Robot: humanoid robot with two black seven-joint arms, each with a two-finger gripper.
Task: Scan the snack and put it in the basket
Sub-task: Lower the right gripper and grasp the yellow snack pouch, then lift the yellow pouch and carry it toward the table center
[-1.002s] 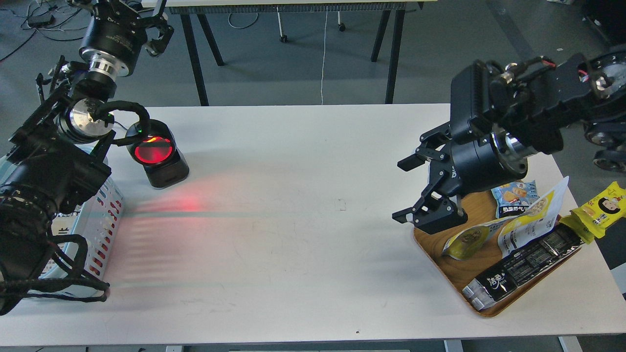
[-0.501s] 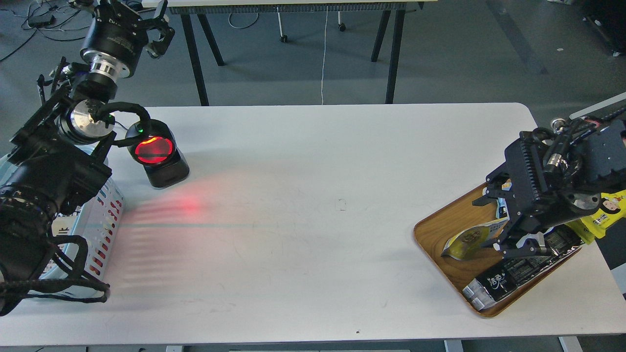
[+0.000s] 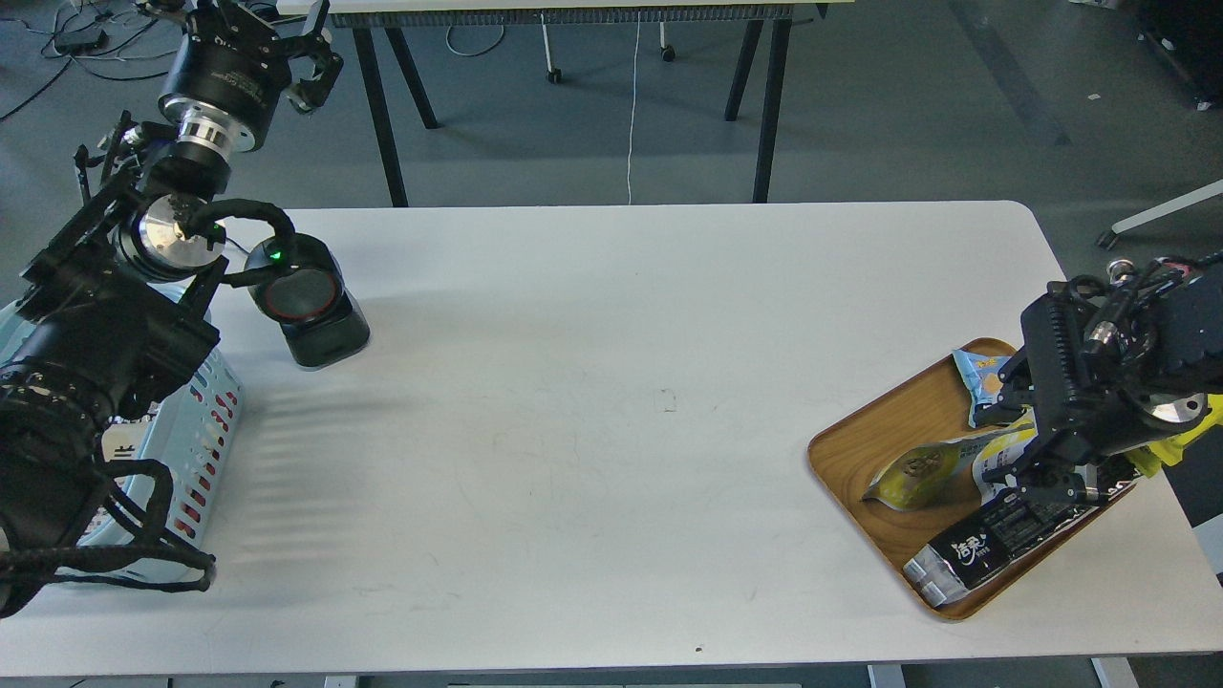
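The snack (image 3: 1000,457), a yellow and white pouch, lies on the rectangular wooden tray (image 3: 846,430) at the right and is mostly hidden under my right gripper. My right gripper (image 3: 1019,449) is low over the tray, its fingers apart on either side of the pouch. The pale blue basket (image 3: 205,420) stands at the table's left edge, largely hidden behind my left arm. My left gripper (image 3: 263,33) is raised beyond the table's far left corner, open and empty.
A black scanner (image 3: 308,311) stands at the far left, with a green light on. The tray also holds an olive pouch (image 3: 912,473), a small blue packet (image 3: 975,368) and a long black packet (image 3: 994,545). A yellow packet (image 3: 1180,444) lies by the tray's right side.
My right gripper has moved right and down from above the table onto the tray, over the snack. The scanner's red light has gone out. My left arm has barely moved.
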